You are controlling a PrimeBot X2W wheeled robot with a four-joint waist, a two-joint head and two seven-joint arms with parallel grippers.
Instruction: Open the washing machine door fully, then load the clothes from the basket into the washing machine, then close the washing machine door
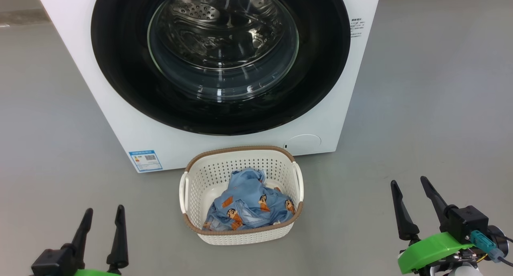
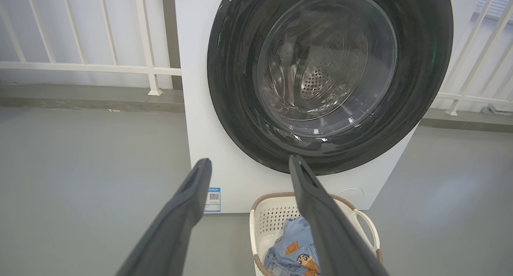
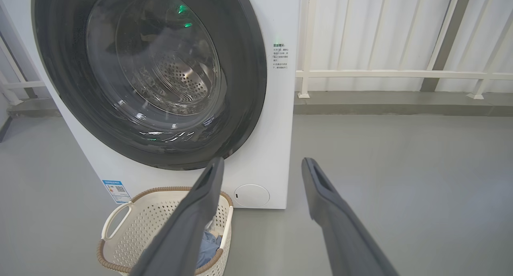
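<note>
Washing machine door [image 1: 222,47] shut. Basket [image 1: 240,149] on floor [image 1: 421,107] just before washing machine [image 1: 100,119] front, clothes [image 1: 250,205] heaped inside. Left gripper [image 1: 104,208], right gripper [image 1: 408,180] flank basket, well apart from it; fingers spread, empty.

basket [image 1: 240,165] just before washing machine [image 1: 120,119] (perhaps touching) | clothes [image 1: 248,205] in basket

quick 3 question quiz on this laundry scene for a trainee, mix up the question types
1. True or false: the washing machine door is shut.
2. Where are the clothes? A in the drum; B in the basket; C on the floor.
3. Fill in: the left end effector and the right end effector are both ____ and hold nothing.
Key: 1 true; 2 B; 3 open.
</note>
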